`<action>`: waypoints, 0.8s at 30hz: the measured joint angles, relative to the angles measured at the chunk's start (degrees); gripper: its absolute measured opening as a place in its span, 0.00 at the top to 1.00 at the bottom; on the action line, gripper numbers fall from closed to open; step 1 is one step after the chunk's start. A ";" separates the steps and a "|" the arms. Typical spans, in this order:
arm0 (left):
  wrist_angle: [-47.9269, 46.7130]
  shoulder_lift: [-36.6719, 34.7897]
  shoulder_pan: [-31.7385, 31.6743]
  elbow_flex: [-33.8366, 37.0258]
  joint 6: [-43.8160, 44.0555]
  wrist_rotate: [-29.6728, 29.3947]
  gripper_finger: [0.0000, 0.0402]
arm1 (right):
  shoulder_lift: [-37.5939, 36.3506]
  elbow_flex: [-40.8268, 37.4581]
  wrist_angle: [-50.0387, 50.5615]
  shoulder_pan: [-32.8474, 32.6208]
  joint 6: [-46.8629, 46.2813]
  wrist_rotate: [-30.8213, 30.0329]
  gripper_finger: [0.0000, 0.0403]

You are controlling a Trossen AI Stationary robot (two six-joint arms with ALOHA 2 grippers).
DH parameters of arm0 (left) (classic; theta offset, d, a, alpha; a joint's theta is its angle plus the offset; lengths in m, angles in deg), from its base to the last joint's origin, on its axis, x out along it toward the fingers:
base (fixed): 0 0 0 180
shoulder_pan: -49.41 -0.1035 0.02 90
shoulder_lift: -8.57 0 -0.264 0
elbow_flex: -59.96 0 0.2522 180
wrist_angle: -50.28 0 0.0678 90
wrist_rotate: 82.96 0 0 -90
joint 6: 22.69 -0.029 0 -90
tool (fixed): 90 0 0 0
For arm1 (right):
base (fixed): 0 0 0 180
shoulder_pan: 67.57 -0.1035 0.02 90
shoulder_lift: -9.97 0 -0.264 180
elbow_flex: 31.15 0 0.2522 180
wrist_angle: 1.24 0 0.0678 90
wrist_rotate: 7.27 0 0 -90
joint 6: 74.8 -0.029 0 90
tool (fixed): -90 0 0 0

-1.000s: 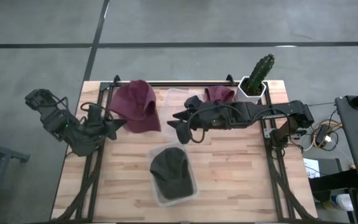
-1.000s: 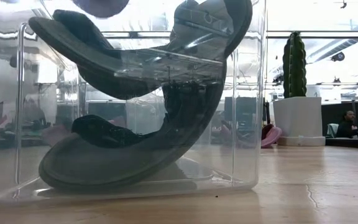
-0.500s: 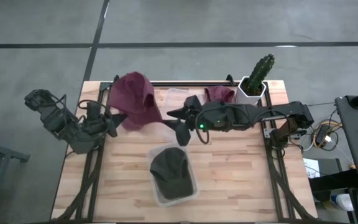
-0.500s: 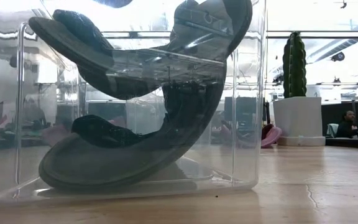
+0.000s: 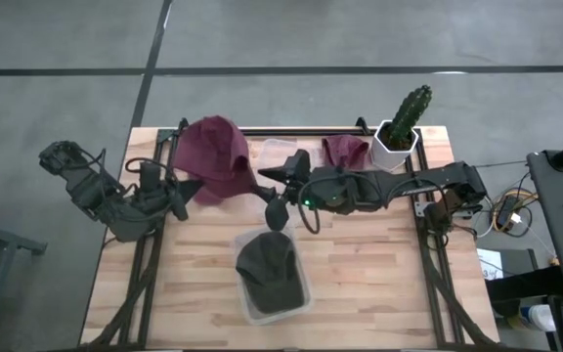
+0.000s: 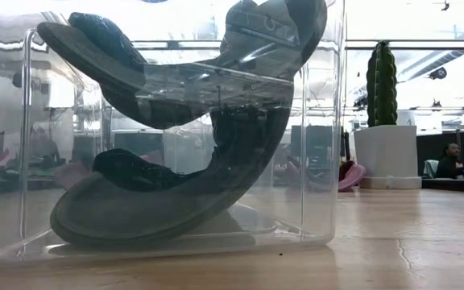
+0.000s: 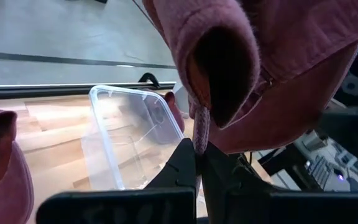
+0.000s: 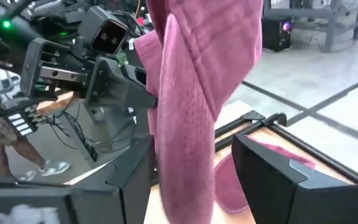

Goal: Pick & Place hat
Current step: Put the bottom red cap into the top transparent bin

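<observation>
The maroon hat (image 5: 218,156) hangs above the bench's (image 5: 360,254) far left, pinched at its edge by the left pincer (image 5: 190,190). The right pincer (image 5: 270,194) sits released, its fingers straddling the fabric, though contact looks unclear. Best play: clamp right before the left lets go, then carry it to the empty bin (image 5: 274,154).

Maroon hat (image 5: 216,156) held between left tool (image 5: 192,187) and right tool (image 5: 265,188); dark hat (image 5: 267,266) sits in clear bin (image 5: 301,295) on counter (image 5: 360,274).
</observation>
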 joint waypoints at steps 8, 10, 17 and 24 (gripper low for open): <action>0.68 -0.04 0.00 0.01 -2.40 0.45 0.99 | 0.01 0.00 -1.86 0.20 -1.02 0.01 0.50; 0.66 -0.04 0.00 0.01 -3.14 0.60 0.99 | 0.01 0.00 -1.84 0.28 -2.90 0.03 0.53; 1.46 -0.04 0.02 0.02 -7.28 1.17 0.97 | 0.01 0.00 -1.52 0.70 -7.63 0.26 0.85; 5.38 -0.62 0.20 0.02 -15.60 2.59 0.96 | -0.17 0.00 -1.49 0.81 -10.66 -0.40 0.96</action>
